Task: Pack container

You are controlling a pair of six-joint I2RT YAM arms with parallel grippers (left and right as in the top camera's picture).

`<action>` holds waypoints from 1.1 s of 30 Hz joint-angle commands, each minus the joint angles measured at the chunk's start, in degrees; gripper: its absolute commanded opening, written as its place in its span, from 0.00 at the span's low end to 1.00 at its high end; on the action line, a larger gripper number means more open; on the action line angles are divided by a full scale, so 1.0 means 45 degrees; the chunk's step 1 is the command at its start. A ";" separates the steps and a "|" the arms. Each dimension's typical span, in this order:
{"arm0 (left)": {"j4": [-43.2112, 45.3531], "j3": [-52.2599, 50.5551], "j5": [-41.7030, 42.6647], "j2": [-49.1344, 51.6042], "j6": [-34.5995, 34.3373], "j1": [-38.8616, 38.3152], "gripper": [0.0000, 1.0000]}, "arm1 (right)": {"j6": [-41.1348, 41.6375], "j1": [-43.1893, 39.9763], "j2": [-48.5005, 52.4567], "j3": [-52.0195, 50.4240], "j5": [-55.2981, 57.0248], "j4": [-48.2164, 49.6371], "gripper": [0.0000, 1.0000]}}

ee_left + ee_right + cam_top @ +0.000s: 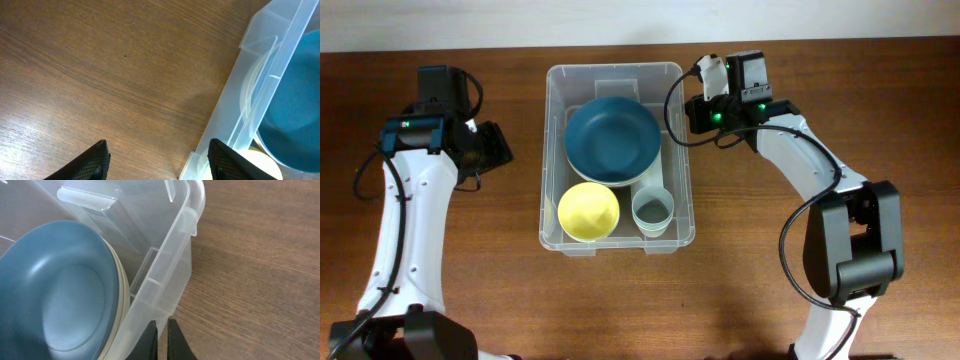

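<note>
The clear plastic container (pixel 548 150) stands mid-table. It holds a dark blue bowl (pixel 612 138) on a pale plate at the back, a yellow bowl (pixel 588 212) front left and a pale green cup (pixel 652 210) front right. My left gripper (pixel 503 150) is open and empty over bare wood, just left of the container's left wall (pixel 250 95); its jaws (pixel 157 160) show in the left wrist view. My right gripper (pixel 692 110) is shut and empty beside the right rim (pixel 165 265); its fingers (pixel 162 340) sit just outside that wall, with the blue bowl (pixel 55 290) inside.
The wooden table (pixel 440 280) runs around the container on all sides. A white wall edge lies along the back of the table (pixel 520 25). The blue bowl (pixel 295 100) and the yellow bowl (pixel 260 160) show through the container wall in the left wrist view.
</note>
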 commanded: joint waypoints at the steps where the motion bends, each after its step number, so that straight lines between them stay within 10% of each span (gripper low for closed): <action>1: 0.0039 0.0068 -0.0189 0.0102 -0.0170 0.0053 0.65 | -0.0272 0.0063 0.0063 0.0053 -0.0355 0.0214 0.09; 12: 0.1812 0.0068 -0.1107 0.0102 0.0641 0.0053 0.99 | 0.0015 -0.1394 -0.0685 0.0656 0.3031 -0.0418 0.67; 33: 0.1457 0.0073 -0.0515 -0.1078 0.1477 0.0053 1.00 | 0.1899 -0.4124 -0.6810 0.1841 0.5882 -0.7868 0.74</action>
